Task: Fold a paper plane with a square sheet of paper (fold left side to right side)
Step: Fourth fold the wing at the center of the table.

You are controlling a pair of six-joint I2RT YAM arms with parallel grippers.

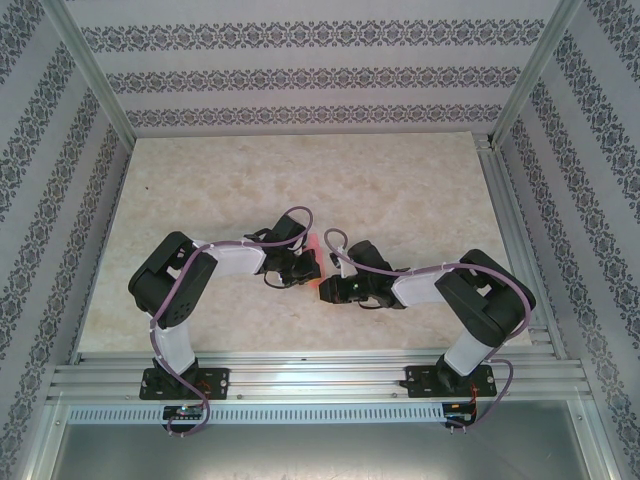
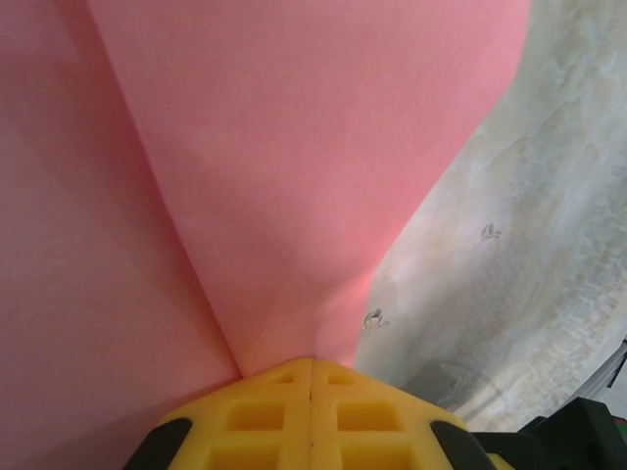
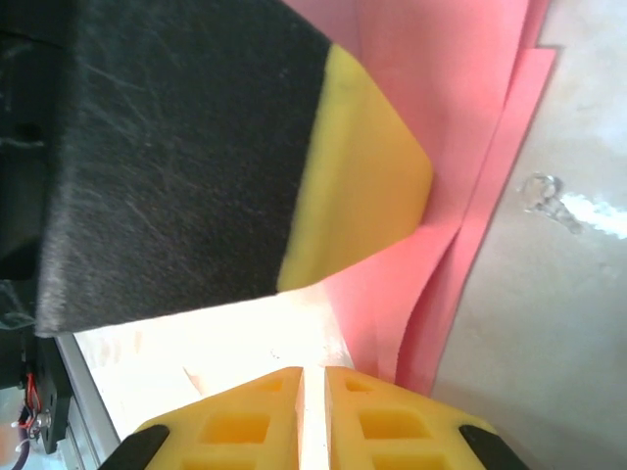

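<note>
The paper (image 2: 294,147) is sitting mid-frame in the top view, over the bench (image 1: 400,190), and is fanning up and left from the left pincer (image 2: 312,370), which is clamping its creased tip. The right pincer (image 3: 315,384) is hovering just left of the layered edges, which are running toward the upper right. Its pads are standing nearly together, and I cannot tell whether they are gripping anything.

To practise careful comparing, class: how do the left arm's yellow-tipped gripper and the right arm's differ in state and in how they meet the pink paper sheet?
The left yellow-tipped gripper is shut tight, no gap; the right yellow-tipped gripper shows a thin slit. The thin pink sheet of paper fans out from the left gripper's pinch; beside the right gripper its edges lie just off the tips, grip unclear. Both have yellow moulded tips.
</note>
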